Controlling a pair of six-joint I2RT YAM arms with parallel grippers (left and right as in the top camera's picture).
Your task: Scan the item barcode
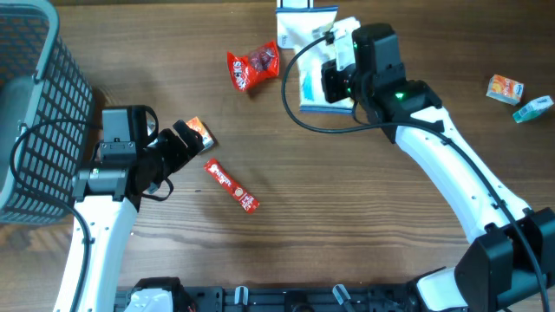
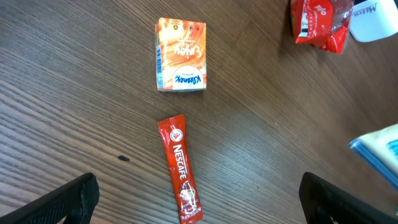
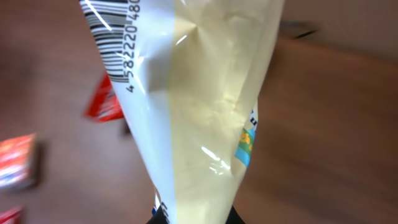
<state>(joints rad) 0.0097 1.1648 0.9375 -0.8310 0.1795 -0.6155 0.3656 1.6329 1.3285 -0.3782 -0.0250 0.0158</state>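
Worktop: dark wood grain (image 1: 364, 225), plastic basket (image 1: 35, 113) at the left edge, a few snacks loose around the middle.
Pouch spot: the pouch (image 3: 205, 124) is up off the wood near the far edge, a bit right of centre.
Right end effector (image 3: 194, 216): clamped tight on one end of the pouch, film bunched there.
Left end effector (image 2: 199, 199): wide open and holding nothing, over the Nescafe stick (image 2: 180, 168) and the orange Kleenex pack (image 2: 180, 56).
Handling: my guess is it's light, floppy and slick, with powder that shifts, so it'll sag and twist. Pinch a sealed edge, well clear of the barcode (image 3: 112, 43).
Looks: glossy white film with a clear panel showing pale powder. Black bars and digits run along one side, with a bit of blue-yellow print opposite.
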